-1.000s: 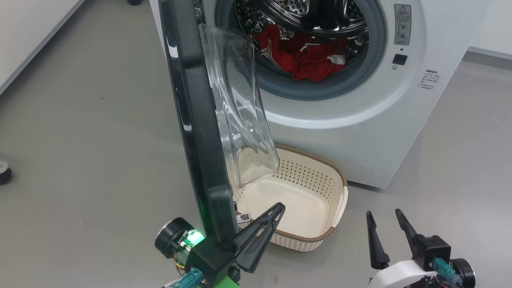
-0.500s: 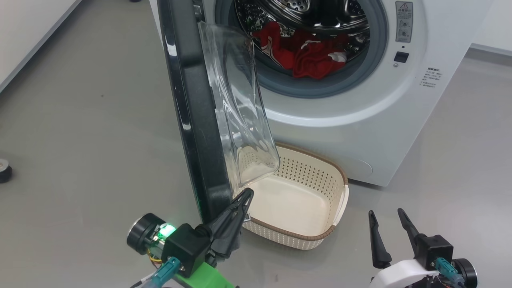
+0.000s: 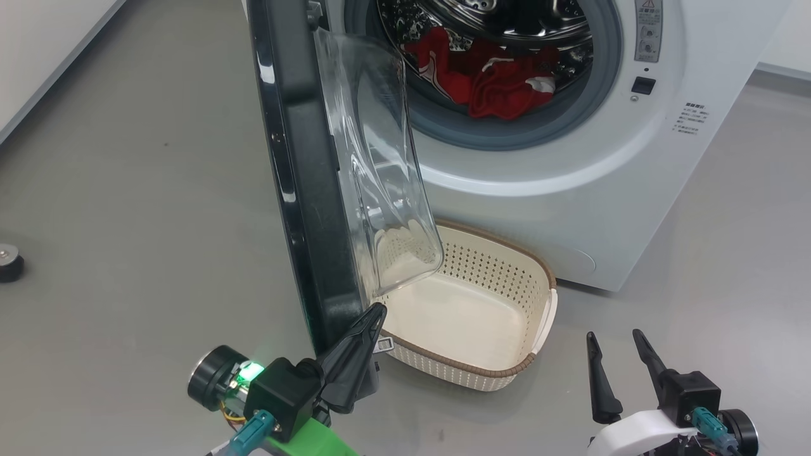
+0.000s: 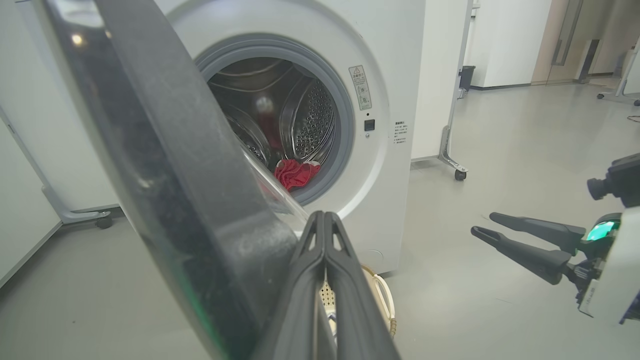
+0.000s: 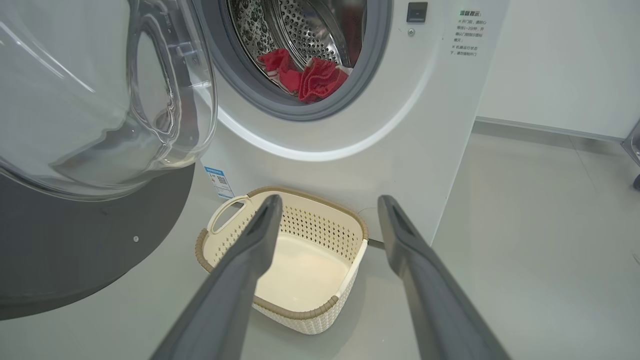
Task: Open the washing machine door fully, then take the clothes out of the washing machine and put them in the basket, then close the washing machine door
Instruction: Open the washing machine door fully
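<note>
- The left gripper [image 3: 376,311] is low in the head view, its two dark fingers clenched flat together with nothing between them. The tips sit at the bottom edge of the door [image 3: 298,158], on its inner side; whether they touch it I cannot tell.
- The right gripper [image 3: 613,334] is low on the right above the grey floor [image 3: 127,190], well apart from everything. Its fingers are spread wide and released, holding nothing.
- The door stands swung out from the machine, almost edge-on to the head camera. Its black rim faces left and its clear glass bowl [image 3: 380,158] bulges right, over the near left end of the basket [image 3: 481,266].
- The basket sits on the floor right in front of the washing machine [image 3: 538,209], under the round opening. Its pale bottom shows bare, one handle is turned toward the door, and the right wrist view looks at it between that gripper's own fingers.
- A blue sticker [image 5: 219,181] is low on the machine's white front, just behind the basket's handle.
- The clothes [image 3: 500,82] lie farthest back, a red heap with white trim at the bottom of the steel drum, just behind the grey rubber ring.
- A small dark round thing [image 3: 9,263] lies on the floor far to the left.
</note>
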Tool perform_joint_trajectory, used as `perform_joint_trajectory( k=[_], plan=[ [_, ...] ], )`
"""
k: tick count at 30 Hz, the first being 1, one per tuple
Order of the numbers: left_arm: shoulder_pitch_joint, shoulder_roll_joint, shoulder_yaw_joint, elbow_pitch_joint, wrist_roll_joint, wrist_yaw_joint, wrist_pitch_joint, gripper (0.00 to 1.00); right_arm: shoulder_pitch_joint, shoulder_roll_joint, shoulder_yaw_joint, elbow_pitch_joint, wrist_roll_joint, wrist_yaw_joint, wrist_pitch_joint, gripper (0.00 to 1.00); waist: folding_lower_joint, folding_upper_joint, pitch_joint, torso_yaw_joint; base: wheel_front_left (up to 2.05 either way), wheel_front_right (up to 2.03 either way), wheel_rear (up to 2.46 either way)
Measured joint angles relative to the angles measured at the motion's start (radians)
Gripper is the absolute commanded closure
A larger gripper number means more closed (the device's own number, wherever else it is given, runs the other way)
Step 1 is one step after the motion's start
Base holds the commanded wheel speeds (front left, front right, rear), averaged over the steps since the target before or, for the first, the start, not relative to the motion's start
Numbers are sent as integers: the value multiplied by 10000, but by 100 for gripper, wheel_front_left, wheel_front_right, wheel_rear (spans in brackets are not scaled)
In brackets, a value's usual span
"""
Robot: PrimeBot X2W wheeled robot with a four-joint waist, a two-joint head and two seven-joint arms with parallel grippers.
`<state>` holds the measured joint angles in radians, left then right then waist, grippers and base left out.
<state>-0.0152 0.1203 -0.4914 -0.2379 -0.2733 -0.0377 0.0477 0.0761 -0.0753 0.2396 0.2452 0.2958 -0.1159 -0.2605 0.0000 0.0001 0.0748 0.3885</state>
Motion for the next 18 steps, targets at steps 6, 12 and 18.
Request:
perform_joint_trajectory(
  k=[6, 12, 18],
  plan=[
    [120, -2, 117, -115, 0, 128, -2, 100, -1, 0, -48, -10, -84, 0, 0, 0, 0, 0, 67, 64, 0, 0, 0],
    [244, 2, 368, -238, 0, 288, -6, 100, -1, -58, -205, -61, -104, 0, 0, 0, 0, 0, 176, 233, 0, 0, 0],
    [482, 33, 755, -77, -6, 711, -48, 100, -3, -86, -215, -58, -173, 2, 0, 0, 0, 0, 206, 406, 0, 0, 0]
  ],
)
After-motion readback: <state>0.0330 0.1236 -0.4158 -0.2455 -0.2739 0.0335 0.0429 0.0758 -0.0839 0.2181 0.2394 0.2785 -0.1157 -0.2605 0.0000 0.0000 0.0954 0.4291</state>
